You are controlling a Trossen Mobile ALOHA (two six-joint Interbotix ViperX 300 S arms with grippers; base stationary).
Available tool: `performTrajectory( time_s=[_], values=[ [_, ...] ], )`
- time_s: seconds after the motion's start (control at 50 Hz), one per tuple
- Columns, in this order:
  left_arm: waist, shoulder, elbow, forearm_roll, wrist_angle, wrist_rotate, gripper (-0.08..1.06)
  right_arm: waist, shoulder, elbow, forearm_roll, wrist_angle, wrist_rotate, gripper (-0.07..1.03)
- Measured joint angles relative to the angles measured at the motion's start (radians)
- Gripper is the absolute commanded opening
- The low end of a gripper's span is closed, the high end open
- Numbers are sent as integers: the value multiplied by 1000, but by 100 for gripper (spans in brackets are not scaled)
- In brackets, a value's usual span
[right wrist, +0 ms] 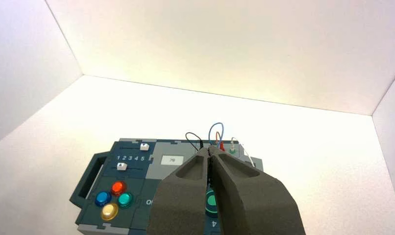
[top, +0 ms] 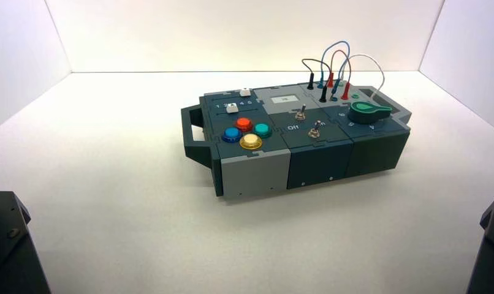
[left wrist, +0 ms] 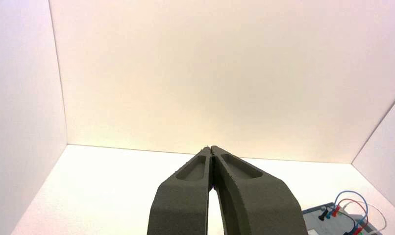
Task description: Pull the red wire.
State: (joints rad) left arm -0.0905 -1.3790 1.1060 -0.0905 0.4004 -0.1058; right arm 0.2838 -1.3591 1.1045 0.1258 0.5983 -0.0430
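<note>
A plain white floor (top: 140, 202) is enclosed by three plain white walls. A back wall (top: 244, 33) is met by a left wall (top: 18, 55) and a right wall (top: 471, 55) at angled corners. Warm, even light is cast over the back wall.

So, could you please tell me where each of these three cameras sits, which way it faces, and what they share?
High view: above and behind the arms, looking down at the box; both arm bases show at the lower corners.
Left wrist view: on the left arm, facing the back wall; left gripper shut, box corner at the edge.
Right wrist view: on the right arm, facing the box; right gripper shut.
All three views show the red wire arching over the box.
</note>
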Motion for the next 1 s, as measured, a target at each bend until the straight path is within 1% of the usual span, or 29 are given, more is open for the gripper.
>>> performTrajectory(
  time_s=[0.48,0.6,0.74,0.8,0.82,0.84,0.88,0.96,1.0],
  values=[
    [0,2,2,2,0,0,-3,0,0,3,0,0,2,-2],
    [0,9,0,0,2,-2,-3,0,17,5,3,0,0,-2],
    [0,21,0,0,11,-2,-3,0,81,5,6,2,2,-2],
    [0,23,0,0,15,0,-3,0,143,5,9,5,2,-2],
    [0,23,0,0,17,0,-3,0,146,5,9,5,2,-2],
    [0,25,0,0,18,0,-3,0,181,5,11,8,0,-2],
    [0,25,0,2,18,2,-3,0,201,3,11,9,2,-2],
    [0,25,0,0,18,3,-3,0,287,-3,23,18,3,3],
    [0,25,0,2,18,5,-3,0,321,-6,32,18,3,7]
  ],
)
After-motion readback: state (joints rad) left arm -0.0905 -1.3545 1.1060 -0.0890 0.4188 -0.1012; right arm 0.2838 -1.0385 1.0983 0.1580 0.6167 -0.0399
